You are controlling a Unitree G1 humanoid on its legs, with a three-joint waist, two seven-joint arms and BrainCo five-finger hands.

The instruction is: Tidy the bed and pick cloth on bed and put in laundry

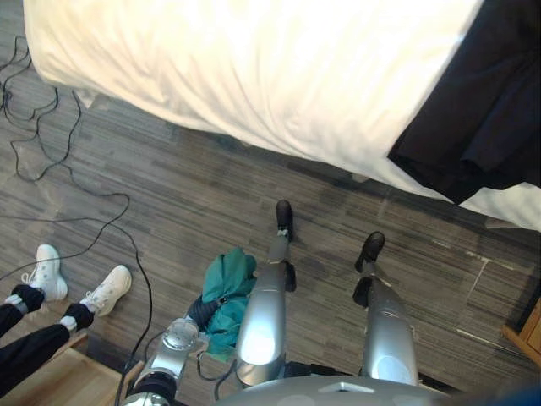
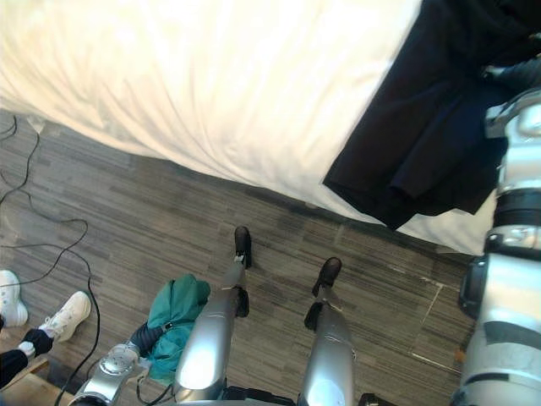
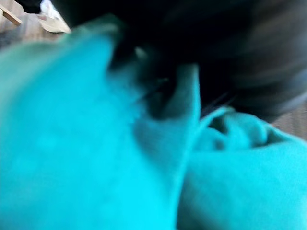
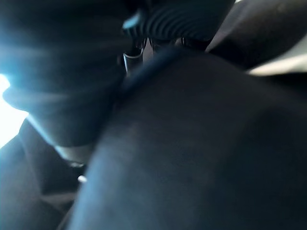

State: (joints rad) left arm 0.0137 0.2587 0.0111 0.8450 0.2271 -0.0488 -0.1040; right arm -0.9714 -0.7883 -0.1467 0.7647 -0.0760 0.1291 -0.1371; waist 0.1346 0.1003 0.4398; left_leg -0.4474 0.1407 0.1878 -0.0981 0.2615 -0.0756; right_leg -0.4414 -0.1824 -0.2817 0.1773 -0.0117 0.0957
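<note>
A teal cloth (image 1: 228,288) hangs bunched from my left hand (image 1: 199,313), low beside my left side and above the floor. Seen from the left wrist, the same teal cloth (image 3: 72,143) is pressed right up against the hand. A black cloth (image 2: 423,127) lies on the right part of the bed (image 1: 254,68) and droops over its near edge. My right hand (image 2: 514,76) rests on this black cloth, whose dark folds (image 4: 192,143) surround it in the right wrist view.
The bed has a white sheet and spans the far side, with grey plank floor in front of it. A person's white shoes (image 1: 110,288) stand at the left by a wooden piece (image 1: 59,381). Another wooden corner (image 1: 528,330) shows at the right.
</note>
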